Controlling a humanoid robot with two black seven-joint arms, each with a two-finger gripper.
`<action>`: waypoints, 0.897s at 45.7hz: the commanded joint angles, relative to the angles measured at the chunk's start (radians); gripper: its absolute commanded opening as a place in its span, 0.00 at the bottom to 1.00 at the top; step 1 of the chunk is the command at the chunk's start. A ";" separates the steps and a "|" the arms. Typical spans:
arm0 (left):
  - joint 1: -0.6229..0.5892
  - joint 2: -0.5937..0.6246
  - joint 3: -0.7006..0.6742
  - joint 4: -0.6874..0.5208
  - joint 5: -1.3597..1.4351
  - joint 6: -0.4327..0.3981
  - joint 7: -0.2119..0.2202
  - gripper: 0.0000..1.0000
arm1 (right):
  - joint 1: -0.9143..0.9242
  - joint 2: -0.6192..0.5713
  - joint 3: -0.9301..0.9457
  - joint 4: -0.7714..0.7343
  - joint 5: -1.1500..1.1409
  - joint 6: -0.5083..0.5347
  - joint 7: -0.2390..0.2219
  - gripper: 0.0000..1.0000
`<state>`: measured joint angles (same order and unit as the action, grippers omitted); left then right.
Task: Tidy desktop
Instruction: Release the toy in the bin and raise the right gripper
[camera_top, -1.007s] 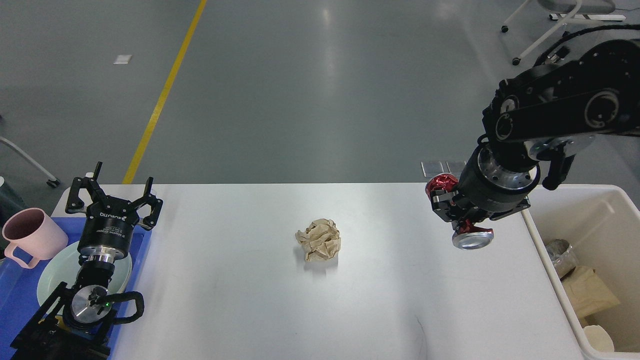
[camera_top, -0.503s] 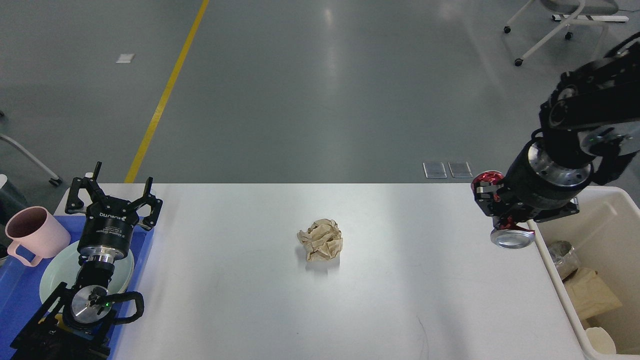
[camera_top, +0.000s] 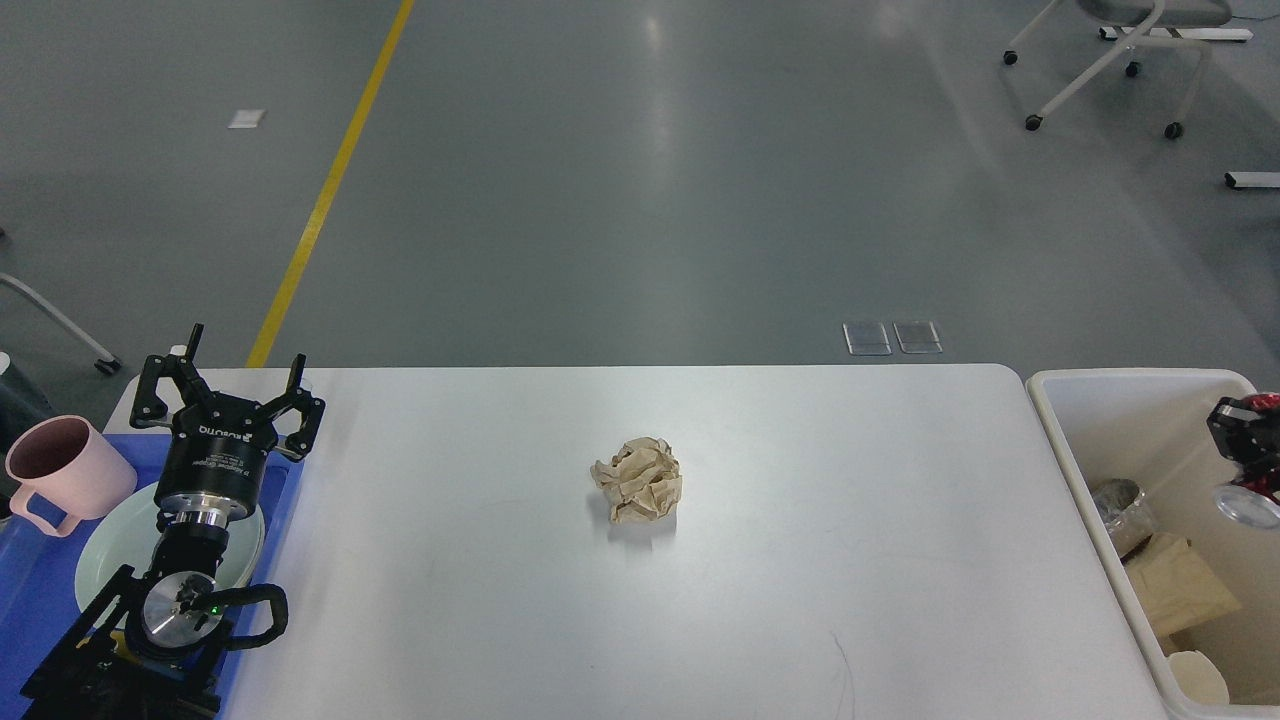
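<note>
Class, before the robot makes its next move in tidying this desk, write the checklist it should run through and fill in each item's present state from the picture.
1. Can over the bin, not the desktop: ok.
2. Right gripper gripping the can: ok.
3. Left gripper open and empty, free for a pick: ok.
4. Desktop free of rubbish: not ok, a crumpled paper ball lies at its middle.
5. Nothing touching or crowding the paper ball: ok.
6. Room left in the bin: ok, though some rubbish already lies in it.
</note>
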<state>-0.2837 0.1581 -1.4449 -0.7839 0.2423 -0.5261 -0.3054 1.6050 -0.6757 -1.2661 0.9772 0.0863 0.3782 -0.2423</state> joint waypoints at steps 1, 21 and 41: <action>0.000 0.000 0.000 0.000 0.000 0.000 0.000 0.97 | -0.294 0.007 0.175 -0.250 0.000 -0.007 0.000 0.00; 0.000 0.000 0.000 0.000 0.000 0.000 0.000 0.97 | -0.915 0.284 0.447 -0.819 0.000 -0.360 0.000 0.00; 0.000 0.000 0.000 0.000 0.000 0.000 0.000 0.97 | -1.022 0.344 0.447 -0.830 0.000 -0.432 0.000 0.00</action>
<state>-0.2837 0.1579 -1.4450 -0.7839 0.2428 -0.5261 -0.3054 0.5981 -0.3448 -0.8192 0.1468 0.0858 -0.0521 -0.2424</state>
